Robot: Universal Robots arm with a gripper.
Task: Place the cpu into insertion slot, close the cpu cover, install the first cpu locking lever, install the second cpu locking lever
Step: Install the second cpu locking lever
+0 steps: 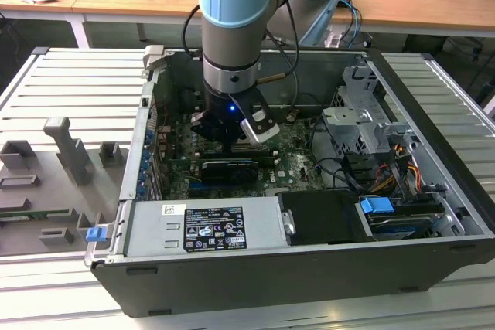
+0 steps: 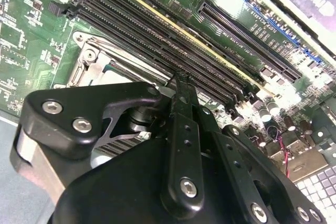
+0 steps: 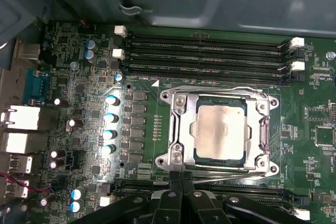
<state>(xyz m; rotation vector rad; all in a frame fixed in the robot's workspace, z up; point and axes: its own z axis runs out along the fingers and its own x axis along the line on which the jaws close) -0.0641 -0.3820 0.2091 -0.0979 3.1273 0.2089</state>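
With cpu [image 3: 219, 131] seated under cpu cover [image 3: 181, 129], gripper [image 3: 181, 178] at socket edge.

Silver cpu [image 3: 219, 131] lies flat beneath the closed cpu cover [image 3: 180, 129].

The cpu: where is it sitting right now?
In the first wrist view the cpu lies in the socket, framed by the cpu cover, beside the memory slots.

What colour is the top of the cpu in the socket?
Pale silver-grey metal, seen best in the first wrist view: the cpu lies inside the cpu cover.
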